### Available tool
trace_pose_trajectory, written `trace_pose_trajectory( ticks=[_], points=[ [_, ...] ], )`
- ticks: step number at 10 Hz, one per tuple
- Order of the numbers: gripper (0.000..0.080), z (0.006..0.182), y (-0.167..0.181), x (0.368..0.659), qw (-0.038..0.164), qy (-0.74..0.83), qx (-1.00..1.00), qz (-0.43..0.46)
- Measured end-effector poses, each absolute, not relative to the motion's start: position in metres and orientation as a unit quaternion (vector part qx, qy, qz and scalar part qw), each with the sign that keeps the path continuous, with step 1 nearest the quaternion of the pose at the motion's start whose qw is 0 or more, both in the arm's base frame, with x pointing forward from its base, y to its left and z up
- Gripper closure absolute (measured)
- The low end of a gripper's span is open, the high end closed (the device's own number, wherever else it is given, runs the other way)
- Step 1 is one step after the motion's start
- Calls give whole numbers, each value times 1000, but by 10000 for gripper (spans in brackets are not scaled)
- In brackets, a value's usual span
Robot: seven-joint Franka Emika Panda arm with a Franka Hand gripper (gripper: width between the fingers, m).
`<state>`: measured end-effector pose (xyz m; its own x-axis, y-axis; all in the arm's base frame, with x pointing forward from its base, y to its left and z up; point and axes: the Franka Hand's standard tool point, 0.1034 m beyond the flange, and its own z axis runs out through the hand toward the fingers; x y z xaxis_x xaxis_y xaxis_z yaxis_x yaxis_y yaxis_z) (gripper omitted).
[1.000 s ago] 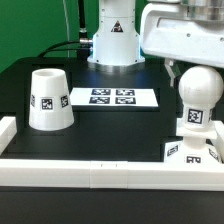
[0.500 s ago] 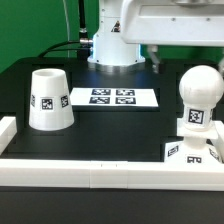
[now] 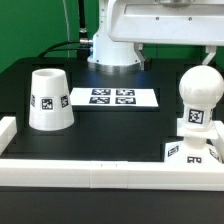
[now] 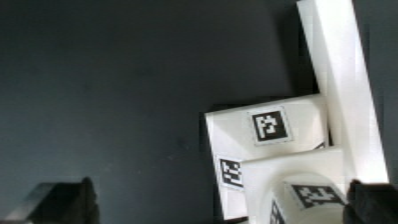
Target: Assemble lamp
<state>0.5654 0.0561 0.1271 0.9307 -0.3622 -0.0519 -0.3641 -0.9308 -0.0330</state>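
Observation:
The white rounded bulb (image 3: 198, 92) stands upright on the low blocky base (image 3: 190, 151) at the exterior view's right, against the front rail. The white cone shade (image 3: 48, 98) stands alone at the exterior view's left. My gripper (image 3: 175, 55) hangs above the bulb, open and empty, clear of it. In the wrist view the base (image 4: 267, 125) and the bulb (image 4: 317, 196) lie below between the spread dark fingertips (image 4: 63, 200).
The marker board (image 3: 112, 97) lies flat at the back middle of the black table. White border rails run along the front (image 3: 90, 168) and the left. In the wrist view a rail (image 4: 338, 60) runs beside the base. The arm's white pedestal (image 3: 112, 45) stands behind.
The gripper has lifted away from the bulb and moved up and toward the exterior view's left. The bulb stays standing on the base.

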Motion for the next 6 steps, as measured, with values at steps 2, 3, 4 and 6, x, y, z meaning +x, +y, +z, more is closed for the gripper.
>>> trace_pose_trajectory(
  ticks=[2, 3, 4, 6],
  points=[
    [100, 124, 41, 545, 20, 117, -993, 18],
    [100, 126, 19, 521, 18, 87, -996, 22],
    [100, 128, -4, 505, 17, 54, -998, 21],
    [100, 128, -50, 495, 14, 17, -1000, 11]
  ],
)
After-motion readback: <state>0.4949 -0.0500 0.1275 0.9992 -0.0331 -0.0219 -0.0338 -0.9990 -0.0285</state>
